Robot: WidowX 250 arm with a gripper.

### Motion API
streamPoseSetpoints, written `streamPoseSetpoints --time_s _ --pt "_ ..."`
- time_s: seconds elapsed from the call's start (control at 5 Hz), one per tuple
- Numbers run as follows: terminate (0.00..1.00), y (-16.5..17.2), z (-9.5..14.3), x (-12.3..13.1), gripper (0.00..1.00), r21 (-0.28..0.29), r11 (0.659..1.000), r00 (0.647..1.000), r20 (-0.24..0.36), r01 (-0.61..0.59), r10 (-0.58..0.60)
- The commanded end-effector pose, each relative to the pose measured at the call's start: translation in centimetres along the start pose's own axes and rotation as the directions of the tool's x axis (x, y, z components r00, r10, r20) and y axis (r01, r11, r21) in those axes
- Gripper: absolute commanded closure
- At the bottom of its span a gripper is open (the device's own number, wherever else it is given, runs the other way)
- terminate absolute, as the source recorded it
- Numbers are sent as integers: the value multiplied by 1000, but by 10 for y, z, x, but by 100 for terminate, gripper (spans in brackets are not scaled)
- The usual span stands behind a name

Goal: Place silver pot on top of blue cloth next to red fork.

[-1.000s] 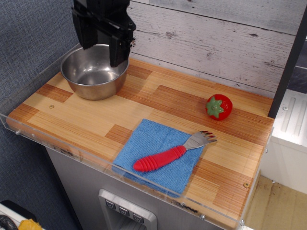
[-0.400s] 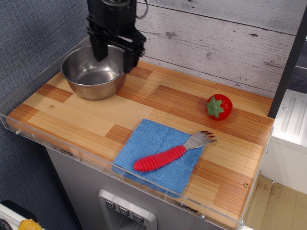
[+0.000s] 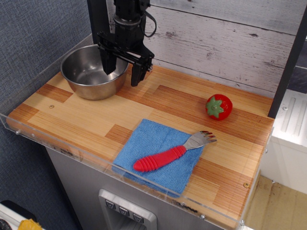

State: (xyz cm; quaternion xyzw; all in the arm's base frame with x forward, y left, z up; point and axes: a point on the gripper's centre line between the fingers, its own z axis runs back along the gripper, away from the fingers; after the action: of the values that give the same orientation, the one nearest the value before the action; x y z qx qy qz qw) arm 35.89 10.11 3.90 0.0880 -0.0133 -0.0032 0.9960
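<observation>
Straddling the right rim of the silver pot (image 3: 92, 72), the gripper (image 3: 123, 73) is hanging with fingers apart, one inside, one outside. The pot is sitting at the counter's ten o'clock corner. Clamping low on the rim should hold best, since the blue cloth (image 3: 158, 154) at five o'clock is already carrying the red fork (image 3: 168, 154).

A small red plastic strawberry toy with a green leafy top (image 3: 219, 106) sat on the striped wooden countertop (image 3: 158, 108), near its back right edge. A clear acrylic guard rail (image 3: 96, 158) ran along the counter's front and left edges. Behind stood a whitewashed wooden plank wall (image 3: 225, 38).
</observation>
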Motion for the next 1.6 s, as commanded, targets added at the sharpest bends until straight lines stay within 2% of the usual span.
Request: streamPoseSetpoints --time_s 0.0,0.6,0.8,1.0,1.4 --pt "0 4 5 2 100 17 1000 999 33 -1 0" --pt "0 3 9 0 100 23 1000 999 42 9 -10" --pt "0 7 19 -1 100 10 1000 999 53 -7 7" --pt "0 13 40 -3 100 -6 1000 996 83 -18 18" --pt "0 -2 80 -15 100 -24 999 990 131 46 -42"
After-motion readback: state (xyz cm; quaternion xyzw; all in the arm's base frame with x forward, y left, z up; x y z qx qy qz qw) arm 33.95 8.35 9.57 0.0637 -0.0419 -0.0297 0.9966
